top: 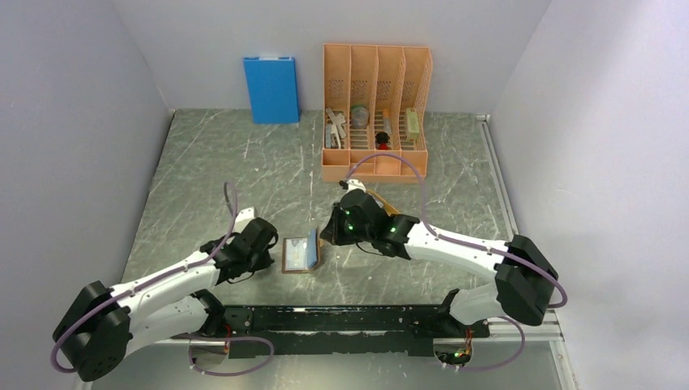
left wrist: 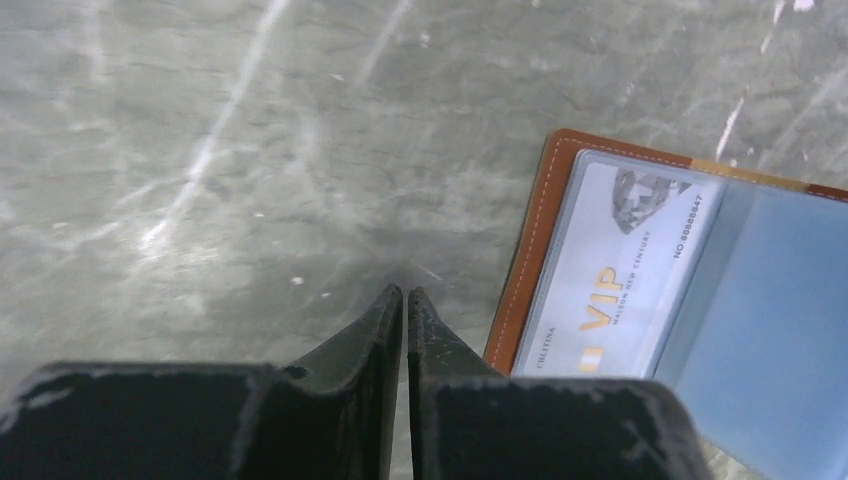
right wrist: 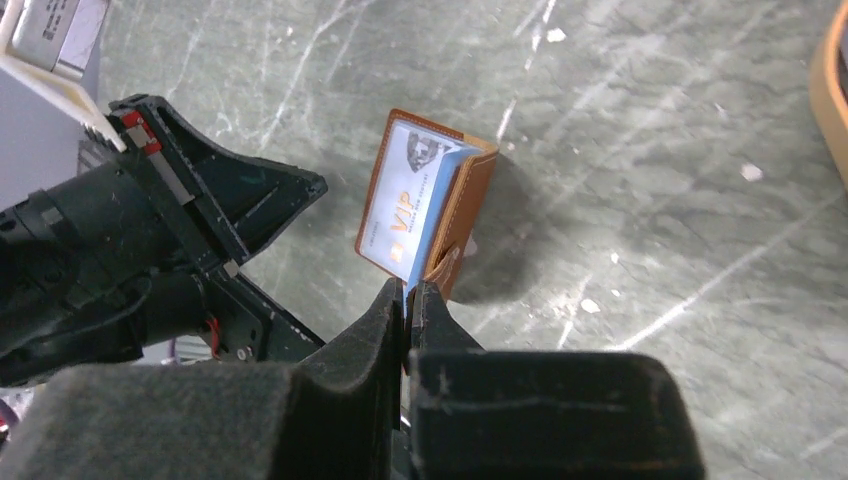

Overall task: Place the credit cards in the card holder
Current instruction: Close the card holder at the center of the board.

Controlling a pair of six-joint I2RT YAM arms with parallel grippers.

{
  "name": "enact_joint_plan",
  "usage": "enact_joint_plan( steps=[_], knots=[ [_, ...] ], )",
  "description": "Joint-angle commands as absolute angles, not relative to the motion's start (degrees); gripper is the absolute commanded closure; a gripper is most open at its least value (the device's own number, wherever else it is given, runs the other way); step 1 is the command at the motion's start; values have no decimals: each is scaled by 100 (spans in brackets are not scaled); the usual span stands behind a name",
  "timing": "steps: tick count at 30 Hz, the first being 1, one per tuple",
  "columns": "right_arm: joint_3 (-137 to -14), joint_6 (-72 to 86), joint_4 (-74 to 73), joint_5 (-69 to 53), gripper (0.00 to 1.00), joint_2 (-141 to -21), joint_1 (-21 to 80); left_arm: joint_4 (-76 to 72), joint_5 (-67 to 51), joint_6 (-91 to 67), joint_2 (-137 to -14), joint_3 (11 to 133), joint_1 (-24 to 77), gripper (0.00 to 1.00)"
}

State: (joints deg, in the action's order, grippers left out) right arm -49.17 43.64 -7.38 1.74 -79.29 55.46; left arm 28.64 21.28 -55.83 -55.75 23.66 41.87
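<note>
Mid-frame in the top view, the card holder point(top: 301, 253) sits part-open, a VIP credit card point(left wrist: 610, 290) in its clear sleeve point(left wrist: 770, 300) (left page). My left gripper point(left wrist: 404, 292) is closed and empty, just beside it; my right gripper point(right wrist: 405, 290) pinches a brown part of the card holder.

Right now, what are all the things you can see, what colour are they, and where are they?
card holder: one, brown with bluish clear sleeves, open on the table between the grippers
credit card: one seen, silvery with gold VIP letters, inside a sleeve of the card holder
desk organizer: one, orange, back of the table
small things: several, mixed colours, in the desk organizer's slots, too small to name
blue box: one, blue, leaning on the back wall, left of the desk organizer
orange rim: one, at the right wrist view's edge, cannot tell what it is
table: one, grey marbled
left gripper: one, black, shut on nothing, beside the card holder
right gripper: one, black, shut, pinching a brown part of the card holder
</note>
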Motion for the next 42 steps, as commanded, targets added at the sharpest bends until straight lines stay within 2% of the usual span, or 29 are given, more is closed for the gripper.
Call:
enact_joint_plan(
  steps=[1, 11, 27, 30, 32, 33, 37, 42],
  knots=[
    [-4585, 4397, -899, 377, 100, -7554, 5469, 1614, 1080, -5105, -5928, 2117, 4113, 87],
    [-4631, 4391, -886, 155, 100, -7516, 5436, 46, -229, -4847, -7145, 1985, 4130, 95],
    [-5107, 4778, 174, -1190, 100, -9142, 5505, -265, -167, -4929, -7043, 1573, 4130, 95],
    [-5159, 4757, 80, -1173, 66, -9104, 5516, -42, -13, -4939, -6921, 1590, 4131, 95],
    [-5201, 4703, -93, -1137, 47, -8988, 5519, 105, 119, -4950, -6856, 1611, 4126, 95],
    [-5237, 4663, -243, -1130, 42, -8900, 5520, 181, 176, -4948, -6837, 1625, 4130, 95],
    [-5240, 4549, -657, -1118, 28, -8529, 5509, 276, 262, -4944, -6814, 1643, 4131, 95],
    [-5097, 4333, -1096, -814, 27, -7939, 5466, 314, 311, -4948, -6840, 1679, 4131, 95]
  ],
)
